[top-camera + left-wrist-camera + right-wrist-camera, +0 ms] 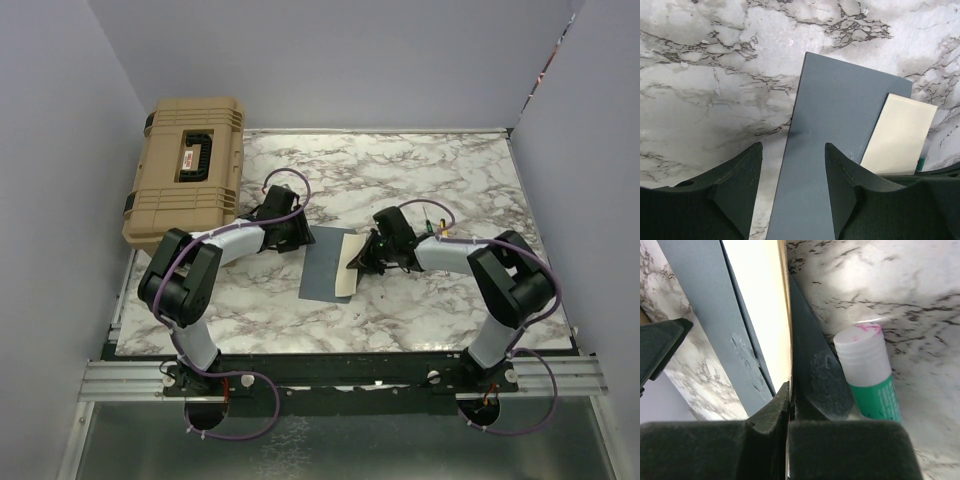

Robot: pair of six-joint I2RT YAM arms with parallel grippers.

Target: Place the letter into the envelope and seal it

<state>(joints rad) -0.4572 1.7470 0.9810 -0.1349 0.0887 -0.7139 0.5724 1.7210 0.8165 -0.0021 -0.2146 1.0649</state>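
The envelope (322, 265) lies flat mid-table (430, 180) between the two arms. Its mouth faces the right arm and its flap (815, 365) is lifted on that side. The letter (346, 262) is only partly in. A cream strip of it shows past the envelope's open edge, so insertion looks unfinished and sealing has not begun.

The right claw (790, 390) is clenched tight on a thin edge just where the letter meets the flap. It appears to pinch the letter itself, probably to slide the sheet deeper into the pocket while keeping the flap out of the way.

The left claw (793, 150) is released, with its jaws apart over the envelope's far end, one finger over the paper and one beside it. It is likely there to pin the envelope so it cannot skid while the letter is pushed in. I cannot tell whether it actually touches the paper.

A glue stick (867, 375) lies on the table just beside the flap, handy for sealing. A tan case (185, 180) sits well apart at the far left corner.
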